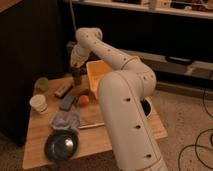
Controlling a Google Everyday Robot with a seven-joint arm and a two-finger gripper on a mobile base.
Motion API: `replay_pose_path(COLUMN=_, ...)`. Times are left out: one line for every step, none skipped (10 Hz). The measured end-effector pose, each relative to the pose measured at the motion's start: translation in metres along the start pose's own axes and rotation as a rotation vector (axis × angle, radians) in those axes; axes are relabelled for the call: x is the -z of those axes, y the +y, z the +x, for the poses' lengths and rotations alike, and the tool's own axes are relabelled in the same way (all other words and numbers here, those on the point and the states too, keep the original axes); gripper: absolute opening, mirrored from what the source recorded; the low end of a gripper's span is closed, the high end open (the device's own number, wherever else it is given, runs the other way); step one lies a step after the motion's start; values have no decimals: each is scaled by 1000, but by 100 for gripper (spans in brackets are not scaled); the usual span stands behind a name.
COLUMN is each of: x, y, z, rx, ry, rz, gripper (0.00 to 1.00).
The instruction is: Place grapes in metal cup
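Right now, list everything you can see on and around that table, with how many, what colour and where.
Metal cup: one, dark, far side of the table under the gripper.
Pale green cup: one, far left corner.
White paper cup: one, left edge.
Orange fruit: one, mid-table.
Grey block: one, left of the fruit.
Brown bar: one, between the green cup and the metal cup.
Blue-grey cloth: one, crumpled, near the middle front.
Dark bowl: one, front left.
Yellow bin: one, far side, partly behind the arm.
Wooden table: one, light wood.
Grapes: not visible.
Arm: one, white.
Gripper: one, just above the metal cup.
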Motion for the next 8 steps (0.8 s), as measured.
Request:
replay_pose_path(x=0, y=-2, z=-2, rx=-1, ry=0, rz=-15, gripper=0)
replay_pose_path(x=0, y=-5, z=-3, rx=-2, ry=0, rz=-26, gripper=0)
replay_pose_path(x=1, y=-7, z=-4, rx=-2, ry=-1, rz=-36, gripper=0)
replay_pose_path(x=1, y=-8, z=-5, rx=-4, ry=-2, rz=-43, gripper=0)
replay_pose_path(x=1, y=-9, z=-5, rx=-6, ry=-2, rz=-48, gripper=0)
replay_pose_path(x=1, y=-11, z=-6, rx=-13, ry=-3, rz=-57, gripper=0)
replay_pose_path(x=0, y=-11, z=-6, rx=-16, ry=-4, rz=-63, gripper=0)
replay_pose_path(x=-1, y=-11, z=-6, rx=-18, ry=-4, rz=-67, gripper=0)
